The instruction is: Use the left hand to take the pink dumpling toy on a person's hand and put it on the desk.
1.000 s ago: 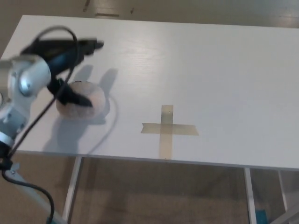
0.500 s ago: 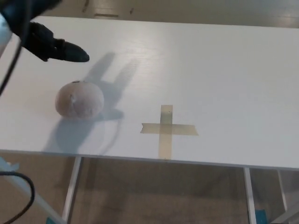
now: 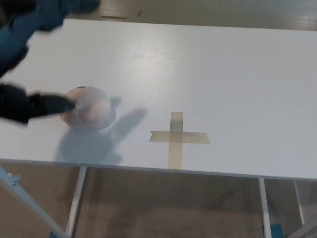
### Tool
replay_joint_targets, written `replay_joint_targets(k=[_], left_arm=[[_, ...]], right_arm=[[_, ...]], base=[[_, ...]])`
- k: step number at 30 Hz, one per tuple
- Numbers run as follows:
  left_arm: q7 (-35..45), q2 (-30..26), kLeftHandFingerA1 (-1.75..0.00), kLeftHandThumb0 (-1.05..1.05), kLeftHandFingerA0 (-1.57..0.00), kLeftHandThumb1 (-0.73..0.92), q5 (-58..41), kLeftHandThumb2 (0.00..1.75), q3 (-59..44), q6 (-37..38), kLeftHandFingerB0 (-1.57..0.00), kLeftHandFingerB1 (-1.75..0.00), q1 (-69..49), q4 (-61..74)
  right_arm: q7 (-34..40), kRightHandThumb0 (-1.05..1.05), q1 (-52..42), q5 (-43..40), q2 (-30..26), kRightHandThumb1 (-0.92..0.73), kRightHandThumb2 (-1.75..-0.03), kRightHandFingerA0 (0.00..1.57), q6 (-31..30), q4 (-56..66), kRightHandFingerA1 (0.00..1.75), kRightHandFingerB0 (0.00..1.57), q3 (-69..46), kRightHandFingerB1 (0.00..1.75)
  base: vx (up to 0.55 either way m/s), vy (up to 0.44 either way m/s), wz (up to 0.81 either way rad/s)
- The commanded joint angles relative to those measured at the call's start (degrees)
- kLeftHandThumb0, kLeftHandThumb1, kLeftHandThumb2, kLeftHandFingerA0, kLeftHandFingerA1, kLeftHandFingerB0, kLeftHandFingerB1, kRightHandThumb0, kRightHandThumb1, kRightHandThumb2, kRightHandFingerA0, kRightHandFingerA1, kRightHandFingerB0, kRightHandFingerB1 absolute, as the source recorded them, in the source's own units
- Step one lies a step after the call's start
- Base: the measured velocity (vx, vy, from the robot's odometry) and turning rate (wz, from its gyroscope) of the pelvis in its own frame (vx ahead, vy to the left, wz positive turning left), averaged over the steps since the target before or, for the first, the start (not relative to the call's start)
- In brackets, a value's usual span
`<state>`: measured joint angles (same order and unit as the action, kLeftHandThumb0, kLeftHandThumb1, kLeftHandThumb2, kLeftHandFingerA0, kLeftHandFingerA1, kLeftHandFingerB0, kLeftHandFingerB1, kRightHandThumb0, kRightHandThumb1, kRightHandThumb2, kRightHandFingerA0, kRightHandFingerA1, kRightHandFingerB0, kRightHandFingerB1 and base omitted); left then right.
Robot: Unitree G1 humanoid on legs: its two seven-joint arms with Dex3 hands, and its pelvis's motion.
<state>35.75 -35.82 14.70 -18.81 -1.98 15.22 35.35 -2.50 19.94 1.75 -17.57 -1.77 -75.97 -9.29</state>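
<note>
The pink dumpling toy lies on the white desk, left of centre near the front edge. My left hand comes in from the left, blurred and close to the camera. One black finger reaches across the toy's left side, and another blurred part stretches along the top left corner. The fingers are apart and hold nothing. Whether the finger touches the toy cannot be told. No person's hand shows.
A cross of beige tape is stuck on the desk to the right of the toy. The desk's front edge runs along the bottom, with metal legs and the floor below.
My left hand has swung from above and behind the toy down to its left side. The toy has stayed where it lay on the desk.
</note>
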Motion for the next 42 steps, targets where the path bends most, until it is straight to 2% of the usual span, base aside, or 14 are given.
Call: replay_joint_targets(k=[1,8,17,23,25,26,28,34,35,37,38,40,41,42], left_arm=[[8.22,10.63,-0.41,-0.33,-0.55,0.46,-31.92,0.54,-17.29,8.70,-0.51,-0.37,-30.92,14.34],[13.82,17.85,-0.43,-0.36,-0.61,0.46,-33.35,0.54,-18.85,17.20,-0.53,-0.38,-53.34,9.98],[12.68,17.04,-0.51,-0.43,-0.59,0.42,-20.63,0.67,-8.46,23.07,-0.48,-0.46,-63.22,-6.07],[1.17,16.07,-0.45,-0.36,-0.70,0.51,-7.48,0.56,-3.22,23.52,-0.55,-0.39,-55.66,-24.49],[-8.11,16.11,-0.56,-0.44,-0.68,0.45,-0.43,0.73,-0.23,20.33,-0.56,-0.51,-48.86,-36.80],[-13.88,15.59,-0.44,-0.39,-0.74,0.54,3.04,0.56,1.88,17.20,-0.61,-0.39,-43.15,-46.24],[-18.87,15.06,-0.43,-0.41,-0.69,0.55,5.60,0.57,3.99,13.08,-0.57,-0.39,-37.11,-55.80],[-27.33,15.23,-0.41,-0.41,-0.60,0.54,3.99,0.56,5.11,0.02,-0.49,-0.37,-20.37,-79.61],[-28.27,14.66,-0.51,-0.51,-0.51,0.47,2.88,0.76,4.57,0.07,-0.40,-0.46,-18.73,-83.97],[-28.70,14.33,-0.51,-0.51,-0.51,0.47,2.43,0.76,4.47,0.44,-0.40,-0.46,-18.05,-85.98],[-30.39,13.12,-0.41,-0.51,-0.58,0.65,4.45,0.60,6.46,2.95,-0.43,-0.35,-18.75,-89.59],[-30.65,11.95,-0.39,-0.55,-0.55,0.72,6.22,0.62,8.57,3.46,-0.42,-0.34,-18.62,-91.36],[-29.23,11.00,-0.54,-0.58,-0.39,0.65,7.44,1.02,10.21,3.35,-0.20,-0.45,-18.33,-92.36],[-28.32,10.29,-0.54,-0.58,-0.39,0.65,8.12,1.02,11.50,3.41,-0.20,-0.45,-17.92,-93.45]], right_arm=[[2.76,-0.20,-4.35,0.77,0.07,-0.71,-0.61,0.62,2.01,-0.38,0.44,0.55,0.12,0.43],[8.99,-0.19,-7.78,1.21,1.62,-0.70,-0.61,0.67,4.55,-0.49,0.46,0.55,-0.03,0.43],[9.40,-0.21,-11.02,1.24,2.34,-0.70,-0.61,0.71,5.18,-0.71,0.47,0.56,0.12,0.43],[9.04,-0.23,-12.03,0.77,2.28,-0.70,-0.60,0.71,5.29,-0.65,0.47,0.56,-0.25,0.43],[9.18,-0.24,-12.44,0.66,2.49,-0.70,-0.60,0.70,5.38,-0.63,0.47,0.56,-0.32,0.43],[9.04,-0.25,-12.57,0.49,2.65,-0.70,-0.60,0.69,5.40,-0.60,0.47,0.56,-0.43,0.43],[8.89,-0.26,-12.81,0.29,2.79,-0.70,-0.60,0.68,5.39,-0.56,0.46,0.56,-0.58,0.43],[8.75,-0.29,-13.29,-0.06,2.98,-0.69,-0.60,0.67,5.78,-0.43,0.46,0.58,-0.87,0.43],[8.62,-0.29,-13.31,-0.08,3.21,-0.69,-0.60,0.67,5.89,-0.38,0.46,0.59,-0.83,0.44],[8.56,-0.29,-13.31,-0.10,3.30,-0.69,-0.60,0.67,5.93,-0.36,0.46,0.59,-0.82,0.44],[8.47,-0.29,-13.29,-0.16,3.29,-0.70,-0.60,0.66,5.89,-0.37,0.46,0.58,-0.88,0.43],[8.36,-0.29,-13.15,-0.46,3.35,-0.69,-0.60,0.66,5.83,-0.35,0.46,0.58,-1.16,0.43],[8.29,-0.30,-12.94,-0.70,3.27,-0.69,-0.60,0.66,5.75,-0.32,0.45,0.58,-1.41,0.43],[8.24,-0.30,-12.79,-0.87,3.22,-0.69,-0.60,0.66,5.70,-0.29,0.45,0.58,-1.58,0.43]], base=[[0.00,0.000,0.00],[0.00,0.000,0.00],[0.00,0.000,0.00],[0.00,0.000,0.00],[0.00,0.000,0.00],[0.00,0.000,0.00],[0.00,0.000,0.00],[0.00,0.000,0.00],[0.00,0.000,0.00],[0.00,0.000,0.00],[0.00,0.000,0.00],[0.00,0.000,0.00],[0.00,0.000,0.00],[0.00,0.000,0.00]])
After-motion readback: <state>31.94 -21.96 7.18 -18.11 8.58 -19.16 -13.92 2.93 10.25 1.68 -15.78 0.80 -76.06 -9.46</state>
